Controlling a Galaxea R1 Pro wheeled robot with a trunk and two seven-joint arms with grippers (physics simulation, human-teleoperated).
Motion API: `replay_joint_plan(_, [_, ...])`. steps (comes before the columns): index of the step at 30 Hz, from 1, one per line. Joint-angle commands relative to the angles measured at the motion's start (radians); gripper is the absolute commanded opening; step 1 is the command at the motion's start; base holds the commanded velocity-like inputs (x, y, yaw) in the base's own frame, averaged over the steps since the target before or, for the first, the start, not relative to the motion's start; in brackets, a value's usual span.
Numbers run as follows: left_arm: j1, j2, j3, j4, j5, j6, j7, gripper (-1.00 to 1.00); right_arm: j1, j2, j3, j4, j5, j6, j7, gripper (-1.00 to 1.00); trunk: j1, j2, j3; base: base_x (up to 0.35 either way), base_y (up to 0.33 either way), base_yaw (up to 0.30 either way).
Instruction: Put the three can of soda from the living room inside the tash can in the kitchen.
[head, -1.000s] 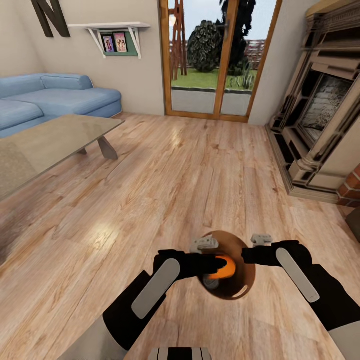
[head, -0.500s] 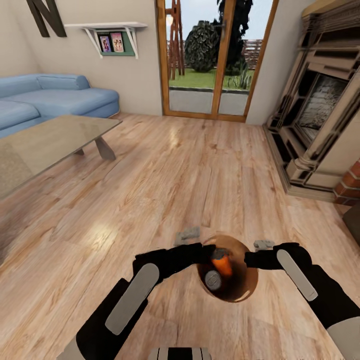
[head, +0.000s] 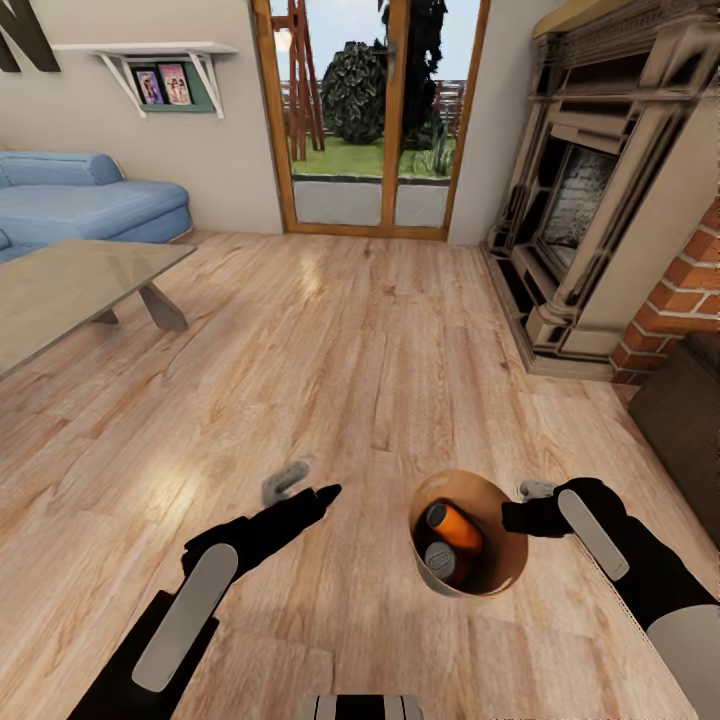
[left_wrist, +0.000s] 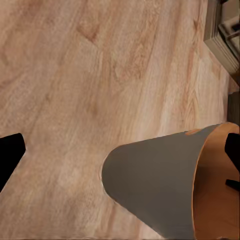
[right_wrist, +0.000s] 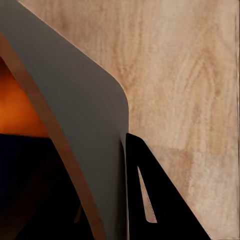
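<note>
The trash can (head: 508, 566), grey outside with a tan rim and brown inside, hangs tilted above the wood floor. My right gripper (head: 522, 503) is shut on its rim: in the right wrist view one black finger (right_wrist: 160, 200) lies against the grey wall (right_wrist: 85, 100). Inside lie an orange soda can (head: 456, 526) and a dark can with a silver top (head: 440, 562); a third can is hidden. My left gripper (head: 303, 488) is open with nothing in it, off to the bin's left. The left wrist view shows the bin's grey wall (left_wrist: 150, 185).
This is the living room. A grey low table (head: 70, 290) and blue sofa (head: 80, 200) stand at the left, a wood-framed glass door (head: 370, 120) ahead, and a fireplace (head: 600, 220) with brick (head: 680, 300) at the right. A dark object (head: 690, 410) sits by the right edge.
My left gripper let go of the orange can, which dropped into the bin, then opened and drew back to the left. The camera turned to the right.
</note>
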Motion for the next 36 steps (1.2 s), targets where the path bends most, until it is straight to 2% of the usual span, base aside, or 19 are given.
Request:
replay_joint_plan(1, [0.037,0.021,0.044,0.0,0.002,-0.003,0.004,1.0,-0.017,0.001,-0.007,0.044,-0.039,0.0,0.004,-1.0,0.0,0.0,0.0,0.0,0.0,-0.069])
replay_joint_plan(3, [0.082,0.042,0.095,0.001,-0.004,-0.004,0.012,1.0,-0.041,0.004,-0.014,0.098,-0.039,0.0,0.005,-1.0,0.0,0.0,0.0,0.0,0.0,-0.045])
replay_joint_plan(6, [0.161,0.081,0.163,0.019,-0.059,-0.006,0.025,1.0,-0.068,0.007,-0.02,0.152,-0.039,0.0,0.005,-1.0,0.0,0.0,0.0,0.0,0.0,-0.015])
replay_joint_plan(8, [0.182,0.087,0.186,0.065,-0.077,-0.006,0.034,1.0,-0.075,0.008,-0.022,0.165,-0.039,0.0,0.005,-1.0,0.0,0.0,0.0,0.0,0.0,-0.006])
replay_joint_plan(10, [0.191,0.093,0.204,0.099,-0.081,-0.006,0.036,1.0,-0.079,0.008,-0.022,0.185,-0.039,0.0,0.005,-1.0,0.0,0.0,0.0,0.0,0.0,-0.002])
replay_joint_plan(11, [0.204,0.096,0.24,0.117,-0.082,-0.006,0.033,1.0,-0.089,0.01,-0.023,0.212,-0.039,0.0,0.005,-1.0,0.0,0.0,0.0,0.0,0.0,0.0])
replay_joint_plan(14, [0.219,0.098,0.298,0.131,-0.083,-0.006,0.025,1.0,-0.099,0.012,-0.022,0.241,-0.038,0.0,0.005,-1.0,0.0,0.0,0.0,0.0,0.0,0.0])
replay_joint_plan(19, [0.224,0.095,0.318,0.142,-0.083,-0.006,0.023,1.0,-0.102,0.012,-0.021,0.255,-0.038,0.0,0.005,-1.0,0.0,0.0,0.0,0.0,0.0,0.0])
replay_joint_plan(28, [0.224,0.093,0.321,0.142,-0.08,-0.006,0.018,1.0,-0.1,0.012,-0.014,0.282,-0.033,0.0,0.011,-1.0,0.0,0.0,0.0,0.0,0.0,0.0])
replay_joint_plan(36, [0.224,0.091,0.32,0.136,-0.079,-0.005,0.016,1.0,-0.094,0.014,-0.008,0.31,-0.034,-0.077,0.018,-1.0,0.0,0.0,0.0,0.0,0.0,0.0])
